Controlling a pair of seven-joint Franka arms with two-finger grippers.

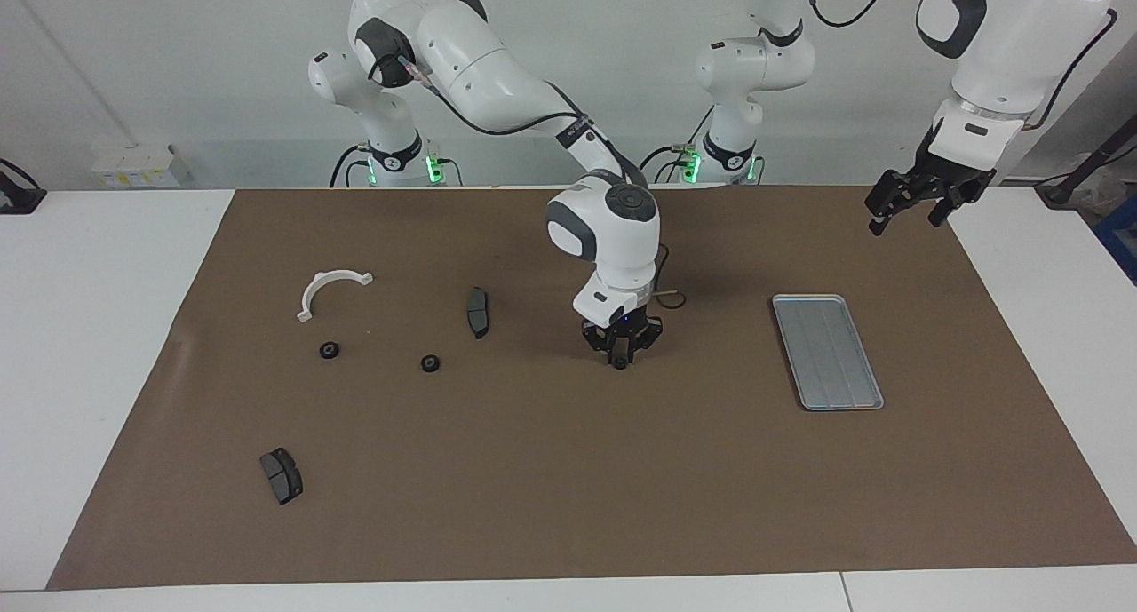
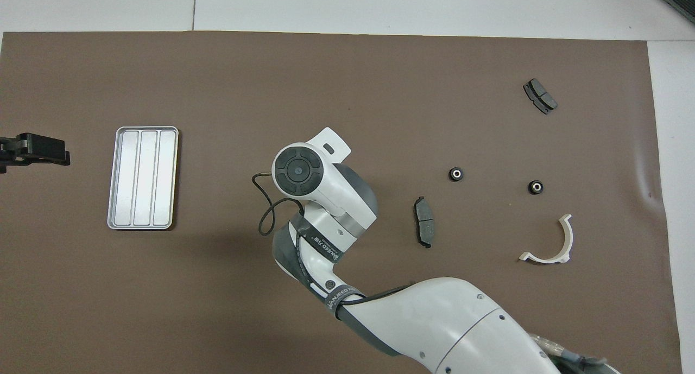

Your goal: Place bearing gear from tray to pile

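**Right gripper down on the bearing gear, mid-mat**

The bearing gear is a small black round piece at the tips of the right gripper, low at the brown mat. It sits between the tray and the scattered parts. The fingers are drawn in on it from both sides. I cannot tell whether it rests on the mat or is just clear of it.

The gear's facing is too small to make out, and being round it has no long axis. From overhead, the right arm's wrist hides both gear and gripper.

The tray lies toward the left arm's end of the table, long axis running nearer-to-farther. Only its bare ridged floor shows.

Toward the right arm's end:
- nearest the gear, a brake pad
- two black round pieces
- a white half-ring bracket
- farthest from the robots, a second brake pad

The left gripper waits raised over the mat's edge, fingers spread and holding nothing.
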